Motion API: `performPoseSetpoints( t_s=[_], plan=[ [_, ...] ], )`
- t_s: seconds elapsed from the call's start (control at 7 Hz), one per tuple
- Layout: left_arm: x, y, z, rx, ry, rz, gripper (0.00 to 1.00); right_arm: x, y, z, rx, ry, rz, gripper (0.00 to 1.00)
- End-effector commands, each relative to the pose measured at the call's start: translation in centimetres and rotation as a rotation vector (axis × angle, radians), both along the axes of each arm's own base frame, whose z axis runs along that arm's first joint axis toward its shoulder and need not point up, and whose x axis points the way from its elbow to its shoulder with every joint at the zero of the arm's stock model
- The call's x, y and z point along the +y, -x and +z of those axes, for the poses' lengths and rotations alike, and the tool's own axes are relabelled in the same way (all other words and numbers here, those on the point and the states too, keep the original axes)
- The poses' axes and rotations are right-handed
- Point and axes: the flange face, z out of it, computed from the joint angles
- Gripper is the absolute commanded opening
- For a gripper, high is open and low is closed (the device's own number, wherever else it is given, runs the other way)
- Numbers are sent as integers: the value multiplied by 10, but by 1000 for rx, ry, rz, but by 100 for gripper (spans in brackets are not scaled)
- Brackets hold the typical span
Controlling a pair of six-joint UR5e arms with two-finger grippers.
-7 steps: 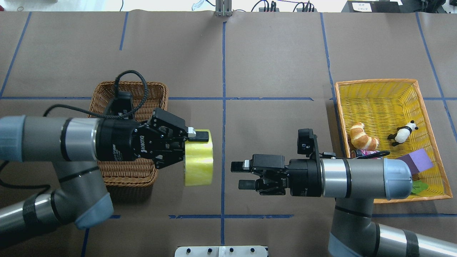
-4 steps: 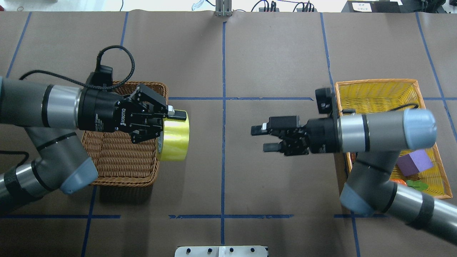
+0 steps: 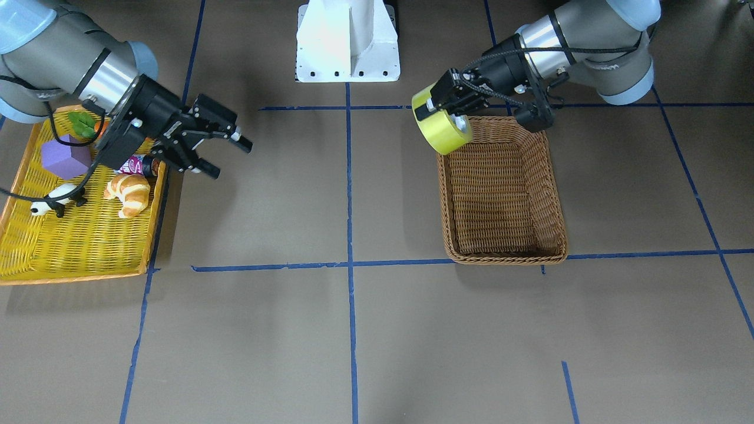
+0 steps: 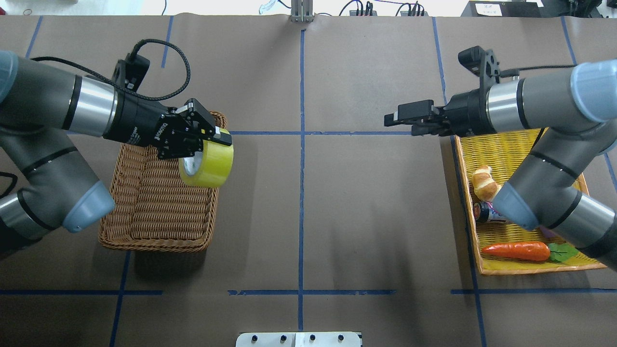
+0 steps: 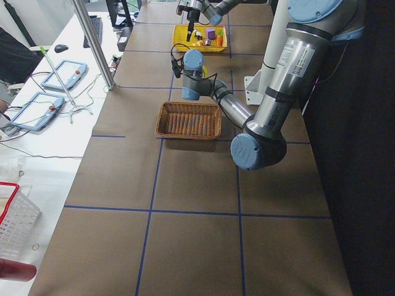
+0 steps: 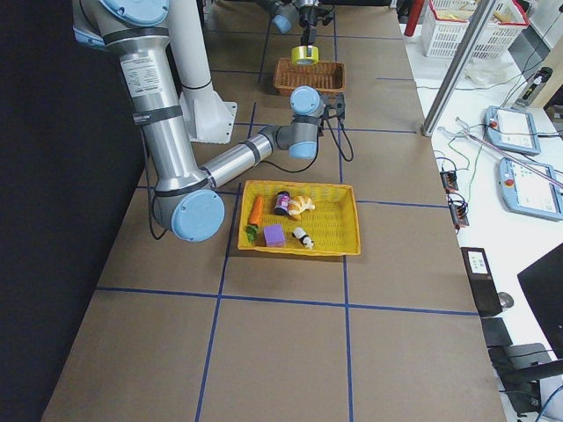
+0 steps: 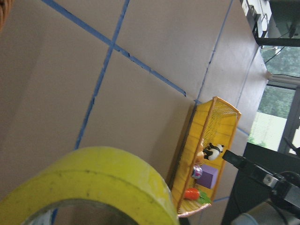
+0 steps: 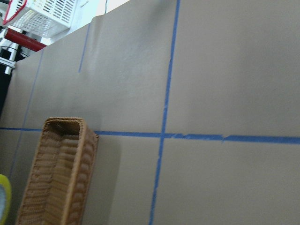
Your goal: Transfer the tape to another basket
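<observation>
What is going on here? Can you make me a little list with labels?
tape: yellow-green roll, held in the air over a corner of the wicker basket
left gripper: shut on the tape
right gripper: open, empty, near the yellow tray's edge
wicker basket: nothing seen inside
yellow tray: croissant, toy panda, carrot, purple block
</observation>
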Motion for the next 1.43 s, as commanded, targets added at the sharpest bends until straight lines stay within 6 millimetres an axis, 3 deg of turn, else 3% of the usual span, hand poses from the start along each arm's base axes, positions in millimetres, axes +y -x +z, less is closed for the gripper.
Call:
performPoseSetpoints(
  t_s=[0.0,0.14,0.29,0.57,0.71,1.0,1.29],
  plan=[
    [-29,16,15,-158,-135,-39,0,-32,-24,19,202,-48,34,100],
    [-35,14,22,-211,-187,-36,0,-45,-37,29,297,-33,35,100],
    [-36,12,25,-251,-224,-25,0,-48,-46,28,411,-52,27,100],
    [-38,14,45,-359,-253,-29,0,-39,-84,13,698,-33,-103,100],
    [-26,-9,53,-429,-259,-11,0,-47,-101,3,777,-41,-152,100],
    [1,-29,55,-677,-331,65,0,-57,-138,25,842,-35,-218,100],
    [22,-43,62,-746,-334,141,0,-62,-182,52,806,28,-251,100]
  ],
)
